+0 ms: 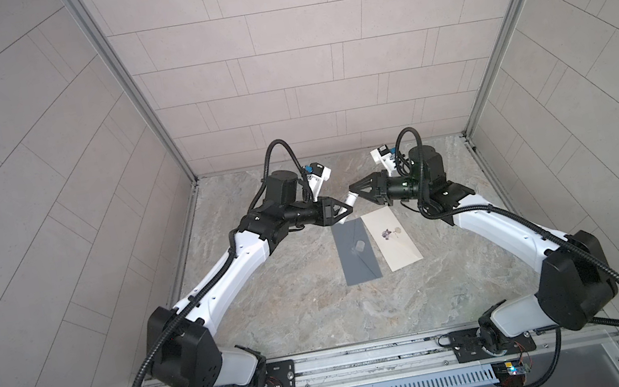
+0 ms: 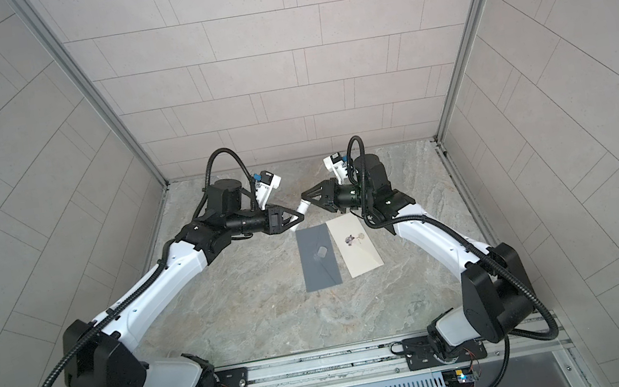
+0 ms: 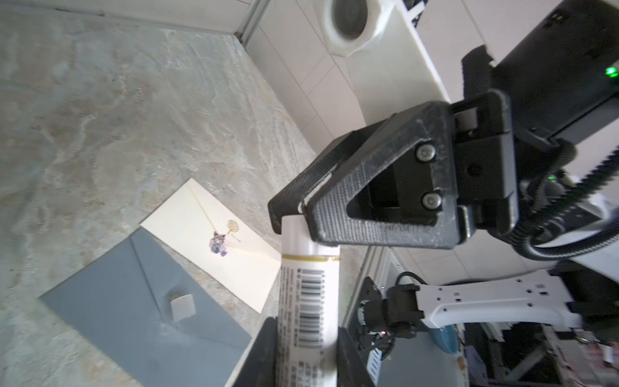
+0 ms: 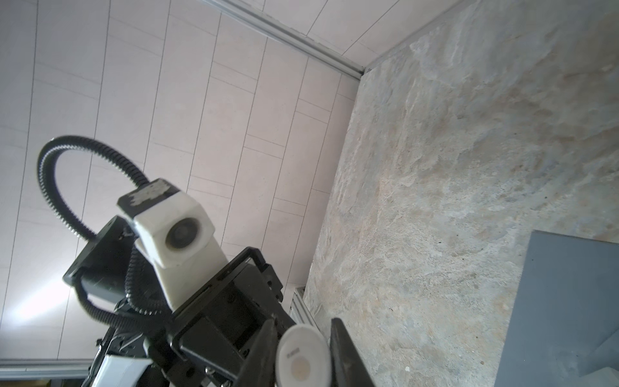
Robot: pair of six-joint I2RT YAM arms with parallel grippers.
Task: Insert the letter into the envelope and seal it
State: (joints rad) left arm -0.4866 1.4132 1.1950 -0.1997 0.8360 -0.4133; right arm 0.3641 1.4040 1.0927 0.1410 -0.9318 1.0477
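Observation:
A white glue stick hangs in the air between my two grippers, above the far end of the table. My left gripper is shut on its barcoded body. My right gripper is shut on its round cap end, a finger against each side. Below them a grey envelope lies flat, with a small white patch at its flap tip. A cream envelope with a flower sticker lies beside it. The letter is out of view.
The marble-patterned table is walled by tiled panels at the back and sides, with metal posts at the far corners. The arm bases sit on a rail along the near edge.

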